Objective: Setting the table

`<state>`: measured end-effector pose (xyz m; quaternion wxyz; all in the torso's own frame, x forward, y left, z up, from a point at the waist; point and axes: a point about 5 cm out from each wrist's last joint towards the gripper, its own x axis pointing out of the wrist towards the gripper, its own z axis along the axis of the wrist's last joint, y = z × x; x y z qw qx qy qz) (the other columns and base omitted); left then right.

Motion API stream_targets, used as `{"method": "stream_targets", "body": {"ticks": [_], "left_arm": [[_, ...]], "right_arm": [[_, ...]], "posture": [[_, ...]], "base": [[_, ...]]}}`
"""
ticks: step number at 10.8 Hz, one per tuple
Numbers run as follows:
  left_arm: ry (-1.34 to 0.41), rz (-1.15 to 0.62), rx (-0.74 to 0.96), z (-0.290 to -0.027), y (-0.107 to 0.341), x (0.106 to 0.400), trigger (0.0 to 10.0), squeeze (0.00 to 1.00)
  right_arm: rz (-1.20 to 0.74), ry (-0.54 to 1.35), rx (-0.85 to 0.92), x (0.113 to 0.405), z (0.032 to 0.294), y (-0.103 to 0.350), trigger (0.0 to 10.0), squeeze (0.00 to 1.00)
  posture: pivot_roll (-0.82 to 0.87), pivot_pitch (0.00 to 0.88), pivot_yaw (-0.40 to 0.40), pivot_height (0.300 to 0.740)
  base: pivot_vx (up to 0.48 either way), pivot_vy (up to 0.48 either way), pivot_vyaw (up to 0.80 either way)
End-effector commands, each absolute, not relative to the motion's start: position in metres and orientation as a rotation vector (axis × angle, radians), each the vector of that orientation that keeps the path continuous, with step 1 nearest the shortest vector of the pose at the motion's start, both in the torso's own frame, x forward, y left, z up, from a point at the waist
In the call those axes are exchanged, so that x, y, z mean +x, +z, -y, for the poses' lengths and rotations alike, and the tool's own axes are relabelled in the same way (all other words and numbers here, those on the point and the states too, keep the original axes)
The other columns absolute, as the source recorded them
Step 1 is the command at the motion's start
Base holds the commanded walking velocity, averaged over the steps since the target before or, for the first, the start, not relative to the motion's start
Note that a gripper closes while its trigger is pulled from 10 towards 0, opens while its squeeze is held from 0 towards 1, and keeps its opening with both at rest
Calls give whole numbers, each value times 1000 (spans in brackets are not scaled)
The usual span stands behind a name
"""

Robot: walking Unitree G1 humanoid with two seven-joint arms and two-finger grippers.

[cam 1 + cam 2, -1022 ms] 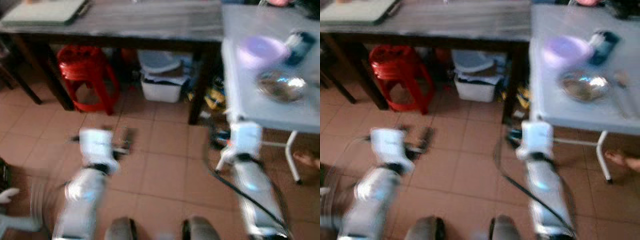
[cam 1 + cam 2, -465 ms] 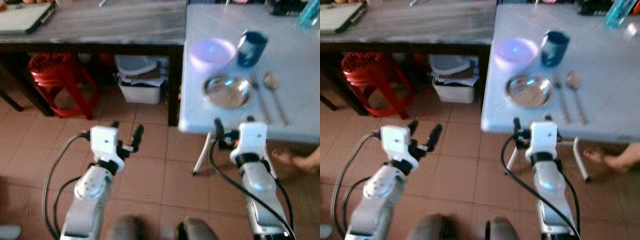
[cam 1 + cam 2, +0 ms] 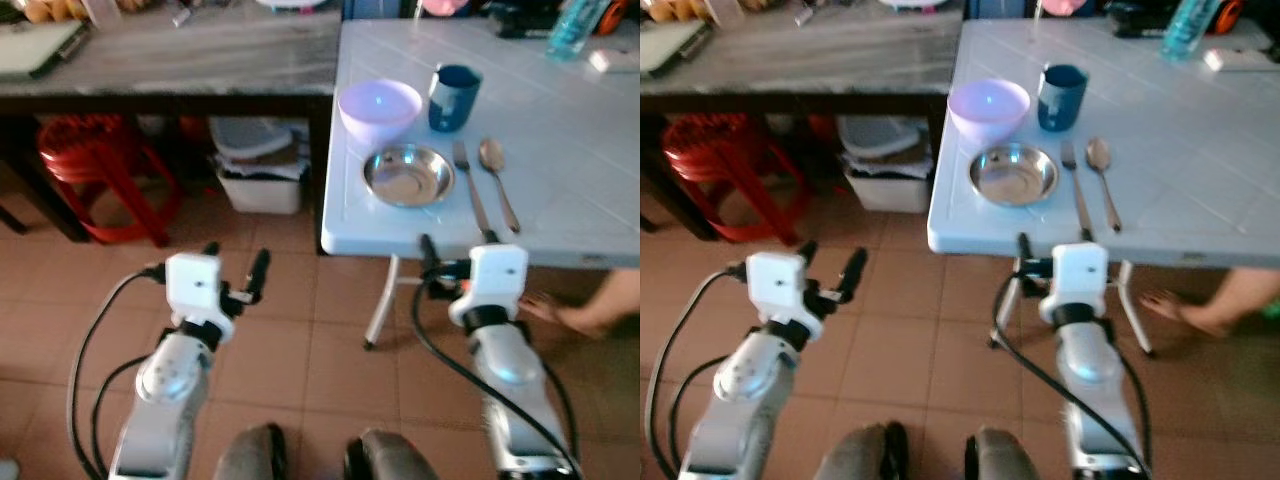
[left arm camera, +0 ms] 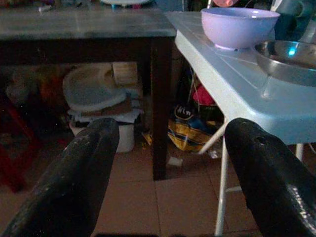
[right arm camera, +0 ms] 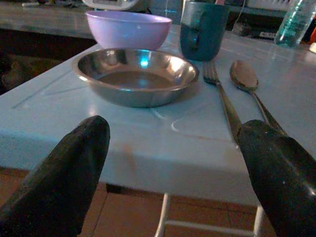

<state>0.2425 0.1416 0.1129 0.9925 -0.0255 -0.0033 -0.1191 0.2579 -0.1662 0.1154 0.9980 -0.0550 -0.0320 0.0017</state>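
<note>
Two grippers up, both with fingers spread wide, holding nothing. I see the right gripper (image 3: 1052,249) just at the near edge of the pale blue table (image 3: 1200,150), below the fork (image 3: 1076,190). Steel plate (image 3: 1013,173) sits just past it; lilac bowl (image 3: 988,106), blue mug (image 3: 1061,97) behind, spoon (image 3: 1101,176) beside fork. Left gripper (image 3: 830,266) hangs over tiled floor (image 3: 910,300), well apart from the table.

We see our two silver metal arms, each ending in a white boxy wrist block, two long black fingers, trailing black cables.
</note>
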Motion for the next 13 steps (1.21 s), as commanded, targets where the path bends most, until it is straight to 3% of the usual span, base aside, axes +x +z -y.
{"method": "stream_targets", "body": {"ticks": [1,2,4,8,13], "left_arm": [[-252,1,-57,-143,113,240,10000,0],[-254,3,-59,-142,114,240,10000,0],[-262,6,-63,-141,115,239,10000,0],[-259,5,-62,-141,114,239,10000,0],[-252,26,-83,-142,119,240,10000,0]], "right_arm": [[80,4,-109,257,166,120,10000,1000],[81,1,-114,256,166,120,10000,1000],[79,-3,-125,257,167,120,10000,0],[79,-4,-128,256,167,121,10000,0],[89,-4,-131,257,166,125,10000,0]], "posture": [[-49,153,37,740],[-50,154,37,740],[-49,155,37,740],[-52,157,36,740],[-54,160,36,740]], "base": [[0,0,0],[0,0,0],[251,-279,0],[261,-384,0],[0,0,0]]}}
